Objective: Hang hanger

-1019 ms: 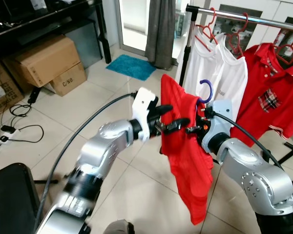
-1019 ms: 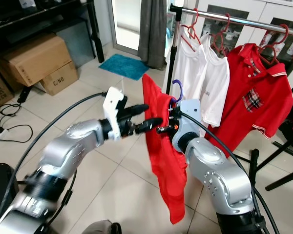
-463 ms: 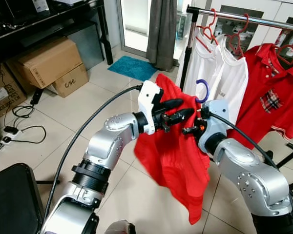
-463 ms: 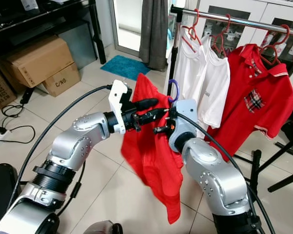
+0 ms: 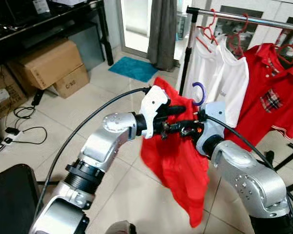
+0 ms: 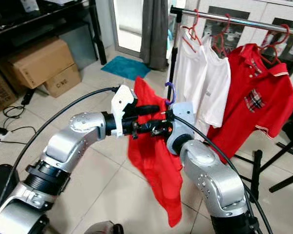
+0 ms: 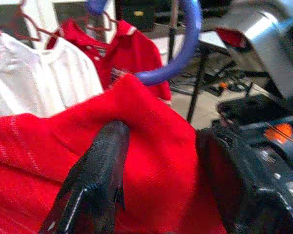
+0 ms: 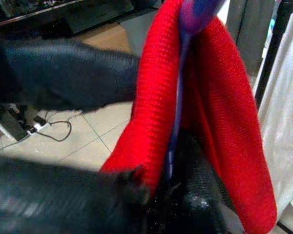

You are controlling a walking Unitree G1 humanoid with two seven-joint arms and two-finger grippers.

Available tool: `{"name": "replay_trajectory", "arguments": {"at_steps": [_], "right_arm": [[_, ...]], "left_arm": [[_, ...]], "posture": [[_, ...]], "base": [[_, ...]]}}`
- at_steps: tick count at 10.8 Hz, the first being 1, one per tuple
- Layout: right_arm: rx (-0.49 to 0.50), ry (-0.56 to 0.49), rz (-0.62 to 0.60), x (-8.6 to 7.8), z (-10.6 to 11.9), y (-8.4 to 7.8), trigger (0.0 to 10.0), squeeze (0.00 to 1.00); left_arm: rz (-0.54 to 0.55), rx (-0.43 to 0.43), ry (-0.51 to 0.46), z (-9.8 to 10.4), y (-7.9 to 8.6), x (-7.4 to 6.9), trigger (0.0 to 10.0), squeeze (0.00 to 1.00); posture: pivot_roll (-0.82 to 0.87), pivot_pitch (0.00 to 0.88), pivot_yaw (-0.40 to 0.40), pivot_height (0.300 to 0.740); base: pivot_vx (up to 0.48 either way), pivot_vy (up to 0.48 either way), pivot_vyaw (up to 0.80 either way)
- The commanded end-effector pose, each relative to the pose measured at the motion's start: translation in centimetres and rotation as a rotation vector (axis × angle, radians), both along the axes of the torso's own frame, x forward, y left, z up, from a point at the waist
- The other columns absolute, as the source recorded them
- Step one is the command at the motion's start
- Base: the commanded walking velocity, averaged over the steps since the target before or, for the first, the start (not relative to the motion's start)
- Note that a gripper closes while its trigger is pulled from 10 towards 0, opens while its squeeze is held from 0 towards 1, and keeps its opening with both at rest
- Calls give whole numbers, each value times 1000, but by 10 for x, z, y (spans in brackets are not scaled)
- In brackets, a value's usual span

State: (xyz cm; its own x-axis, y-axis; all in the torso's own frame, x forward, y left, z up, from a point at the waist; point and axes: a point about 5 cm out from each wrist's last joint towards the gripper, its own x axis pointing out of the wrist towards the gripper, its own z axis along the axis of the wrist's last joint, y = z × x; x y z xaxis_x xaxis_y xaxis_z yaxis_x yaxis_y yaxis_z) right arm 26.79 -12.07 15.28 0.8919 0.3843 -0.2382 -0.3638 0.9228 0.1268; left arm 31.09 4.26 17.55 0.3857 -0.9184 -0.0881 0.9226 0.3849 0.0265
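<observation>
I see the purple hanger (image 5: 200,92) w/ the red shirt (image 5: 178,161) draped on it, held up between both grippers in front of the rack rail (image 5: 244,18). Right gripper (image 8: 176,190) is clenched on the hanger neck just below the hook — shirt collar bunched round its fingers. Left gripper (image 5: 178,119) sits at the shirt's shoulder w/ fingers (image 7: 95,180) spread, red cloth between them. Hook points up, above both jaws; shirt's long axis hangs straight down below them. White shirts (image 5: 219,78) and a red polo (image 5: 271,92) hang on the rail beyond.
</observation>
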Motion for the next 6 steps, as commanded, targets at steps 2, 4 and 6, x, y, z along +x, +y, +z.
{"name": "replay_trajectory", "arguments": {"at_steps": [2,4,6], "right_arm": [[15,-47,12,-2,10,2,10000,0],[15,-51,21,-1,11,3,10000,0],[15,-56,18,-1,12,2,10000,0]], "left_arm": [[71,-72,-22,11,2,3,10000,1000],[92,-57,-8,5,-7,7,10000,0],[130,-44,3,5,-9,13,0,0]], "posture": [[45,0,82,740],[46,0,80,740],[42,0,81,740]], "base": [[0,0,0],[0,0,0],[0,0,0]]}}
